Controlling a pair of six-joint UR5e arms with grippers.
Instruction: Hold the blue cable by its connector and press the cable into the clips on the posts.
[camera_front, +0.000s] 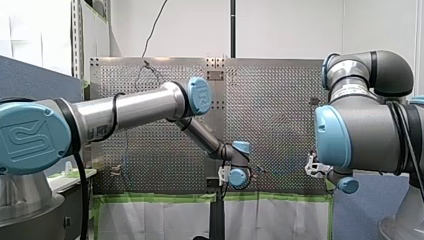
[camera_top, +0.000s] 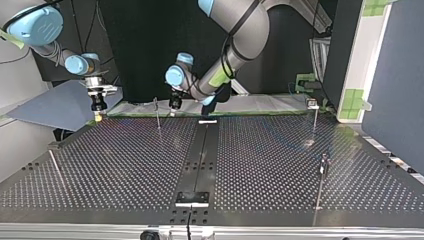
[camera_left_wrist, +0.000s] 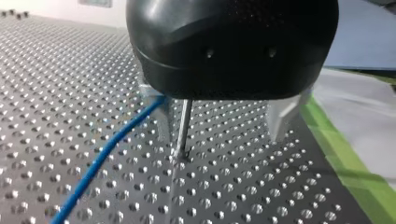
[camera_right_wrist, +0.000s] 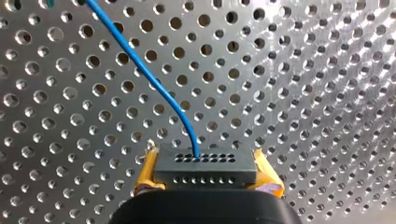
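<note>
Perforated metal counter (camera_top: 280, 165) spreads wide in the top view, a black strip (camera_top: 202, 150) running down its middle, thin posts (camera_top: 158, 117) standing upright toward its corners, green tape (camera_left_wrist: 355, 158) along one edge.

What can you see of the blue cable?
The blue cable is thin, smooth and bendy, like plastic-coated wire. One end goes into a black connector with rows of small holes, clamped between my right hand's yellow pads. From there it curves away over the perforated metal table. In the left wrist view it slants up to one metal finger of my open left hand, beside a thin post.
</note>
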